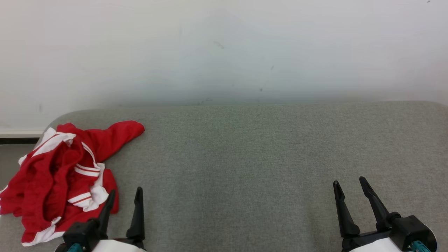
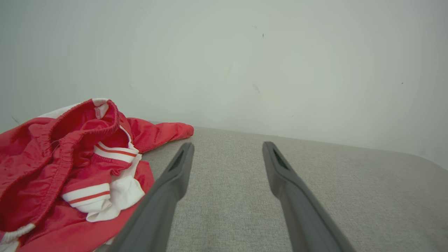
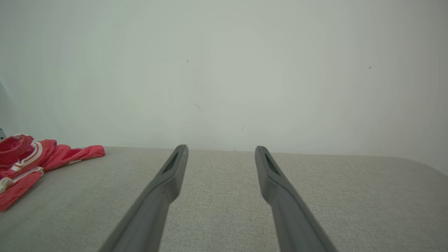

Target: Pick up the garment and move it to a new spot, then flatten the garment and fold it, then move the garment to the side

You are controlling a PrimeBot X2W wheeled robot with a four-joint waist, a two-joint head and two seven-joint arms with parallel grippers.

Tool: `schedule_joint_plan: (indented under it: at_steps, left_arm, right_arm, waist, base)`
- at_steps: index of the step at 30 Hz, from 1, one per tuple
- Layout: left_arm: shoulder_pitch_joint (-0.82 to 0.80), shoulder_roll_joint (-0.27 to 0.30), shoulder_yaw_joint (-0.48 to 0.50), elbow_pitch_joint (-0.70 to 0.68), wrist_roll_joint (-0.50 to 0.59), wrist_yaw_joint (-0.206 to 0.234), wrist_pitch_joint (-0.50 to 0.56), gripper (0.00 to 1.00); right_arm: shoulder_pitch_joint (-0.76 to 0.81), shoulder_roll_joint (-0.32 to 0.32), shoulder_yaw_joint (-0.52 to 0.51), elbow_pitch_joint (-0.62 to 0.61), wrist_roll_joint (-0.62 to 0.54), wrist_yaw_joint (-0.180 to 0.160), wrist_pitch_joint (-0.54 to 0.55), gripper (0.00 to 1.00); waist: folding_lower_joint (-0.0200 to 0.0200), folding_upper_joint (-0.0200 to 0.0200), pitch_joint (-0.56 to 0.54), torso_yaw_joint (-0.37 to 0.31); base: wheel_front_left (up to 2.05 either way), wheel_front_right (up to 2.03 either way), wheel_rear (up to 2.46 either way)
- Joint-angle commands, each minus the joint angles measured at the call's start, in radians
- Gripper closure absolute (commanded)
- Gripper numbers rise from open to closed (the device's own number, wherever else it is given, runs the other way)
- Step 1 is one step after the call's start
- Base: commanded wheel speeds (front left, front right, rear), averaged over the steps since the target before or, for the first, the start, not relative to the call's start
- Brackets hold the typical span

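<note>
One red-and-white garment (image 1: 59,175), crumpled, lies at the grey cushion's (image 1: 245,157) left edge. Two grippers: left gripper (image 1: 126,189) and right gripper (image 1: 349,180), fingers spread wide, both holding nothing.

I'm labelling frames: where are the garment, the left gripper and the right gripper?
garment (image 1: 52,168), head view, crumpled red middle.
left gripper (image 1: 126,190), head view, midway between fingertips.
right gripper (image 1: 349,180), head view, midway between fingertips.

Red garment (image 1: 52,175) with white stripes, grey fabric surface (image 1: 245,168), white wall (image 1: 224,45)
</note>
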Motion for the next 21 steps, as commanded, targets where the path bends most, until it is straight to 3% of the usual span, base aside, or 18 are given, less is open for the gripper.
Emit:
schedule_joint_plan:
  at_steps: [1,21]
  left_arm:
    - [-0.006,0.006,0.003,0.003,-0.007,-0.005,-0.001,0.0]
    - [0.002,0.006,0.001,0.003,-0.016,-0.004,-0.001,0.0]
  right_arm:
    - [-0.007,-0.007,0.001,0.003,0.003,-0.002,-0.003,0.0]
    - [-0.008,-0.007,0.01,0.008,0.028,-0.002,-0.003,0.0]
  waist:
    - [0.0,0.0,0.0,0.0]
    - [0.0,0.0,-0.003,-0.001]
  base:
    - [0.0,0.0,0.0]
    - [0.0,0.0,0.0]
